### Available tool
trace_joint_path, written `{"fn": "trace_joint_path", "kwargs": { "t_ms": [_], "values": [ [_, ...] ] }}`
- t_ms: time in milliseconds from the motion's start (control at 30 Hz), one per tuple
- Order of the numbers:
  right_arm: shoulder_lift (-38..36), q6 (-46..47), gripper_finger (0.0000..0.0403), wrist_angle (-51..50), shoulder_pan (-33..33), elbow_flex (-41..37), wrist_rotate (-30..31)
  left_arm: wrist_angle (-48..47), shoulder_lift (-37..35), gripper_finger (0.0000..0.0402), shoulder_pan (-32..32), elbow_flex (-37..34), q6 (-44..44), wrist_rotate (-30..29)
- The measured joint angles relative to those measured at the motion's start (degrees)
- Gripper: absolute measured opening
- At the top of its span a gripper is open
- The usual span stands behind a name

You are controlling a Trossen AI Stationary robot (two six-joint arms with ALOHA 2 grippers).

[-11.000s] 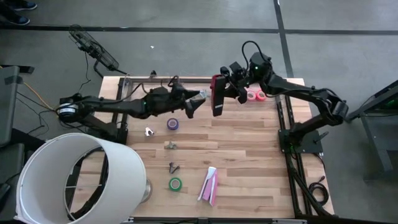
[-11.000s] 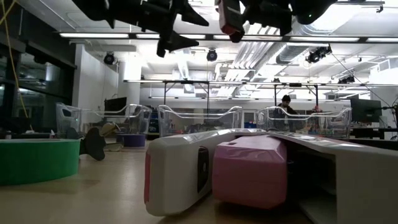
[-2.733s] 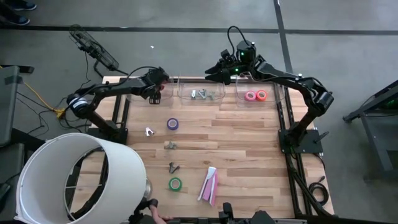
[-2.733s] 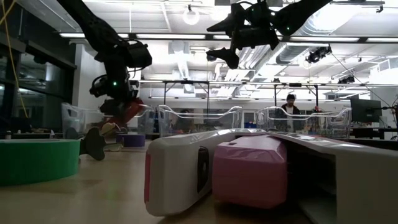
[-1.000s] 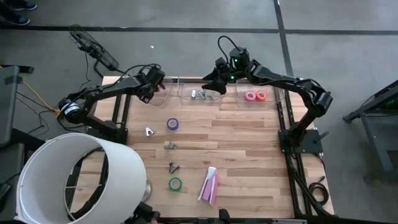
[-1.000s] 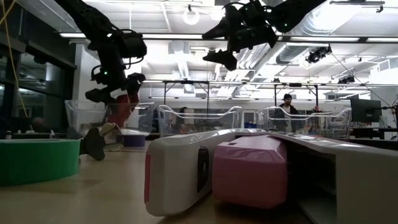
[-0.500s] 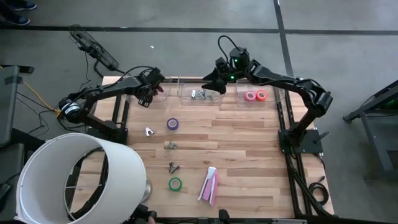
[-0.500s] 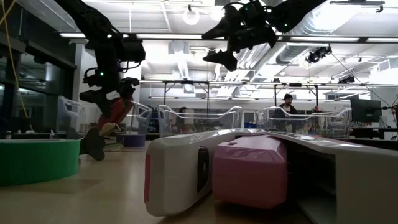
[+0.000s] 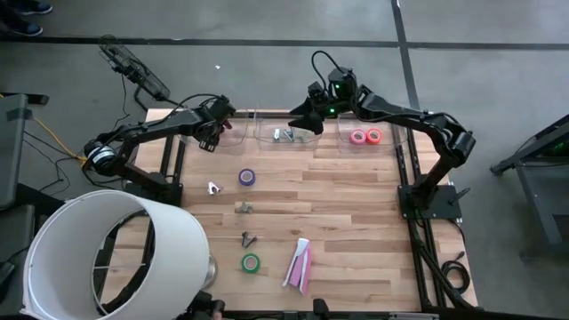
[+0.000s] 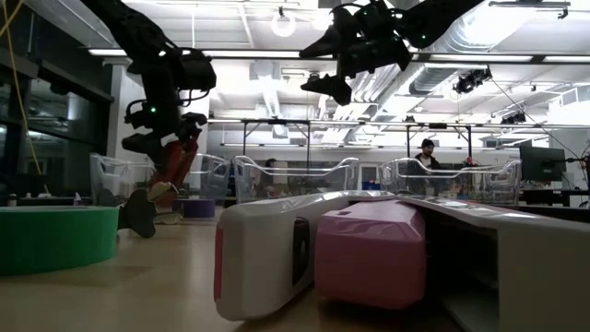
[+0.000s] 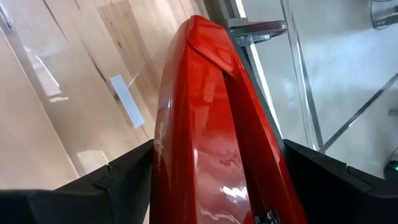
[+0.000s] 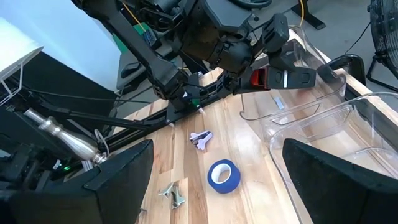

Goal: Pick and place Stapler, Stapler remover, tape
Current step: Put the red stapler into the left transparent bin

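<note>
My left gripper [image 9: 212, 132] is shut on a red stapler [image 11: 214, 124] over the clear left bin [image 9: 233, 133] at the table's far edge. It also shows in the low view [image 10: 175, 152]. My right gripper [image 9: 305, 114] is open and empty, high above the clear middle bin [image 9: 289, 138], which holds staple removers [image 9: 284, 135]. A purple tape roll [image 9: 248, 177] and a green tape roll [image 9: 251, 262] lie flat on the table. Pink [image 9: 358, 136] and red-orange [image 9: 374, 136] rolls lie in the right bin. A white-and-pink stapler pair [image 9: 300, 264] lies near the front edge. My left gripper pinches the red stapler by its two long sides [image 11: 163, 180], one finger [image 11: 121, 183] on each side. The stapler reaches out forward past the fingers. It slants down below the gripper [image 10: 177, 166], lower end within the clear bin's walls; I cannot tell whether it touches the floor.
Loose staple removers lie on the table at the left [image 9: 213, 188], middle [image 9: 244, 208] and nearer the front [image 9: 248, 238]. A big white drum [image 9: 111, 253] stands over the near left corner. A person [image 10: 424, 152] is far off in the room.
My left gripper has gone to the left and down with the red stapler, which now slants down into the left bin.
</note>
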Motion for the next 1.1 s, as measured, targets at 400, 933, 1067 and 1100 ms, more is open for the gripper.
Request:
{"fn": "trace_joint_path", "kwargs": {
  "t_ms": [400,933,1067,1100],
  "values": [
    [0.00,-0.02,0.0348,-0.08,0.00,0.00,1.23,5.64,0.00,0.0315,-0.02,-0.10,-4.76,2.21],
    [0.00,-0.04,0.0348,-1.23,0.00,0.00,1.51,4.53,-0.79,0.0315,-0.02,-0.11,-0.22,1.04],
    [0.00,-0.35,0.0348,-1.59,0.00,0.00,1.51,1.70,-2.93,0.0315,-0.02,-0.11,4.70,-1.24],
    [0.00,-0.52,0.0348,-1.60,0.00,0.00,1.51,1.63,-3.01,0.0315,0.02,-0.11,4.50,-1.27]
  ]
}}
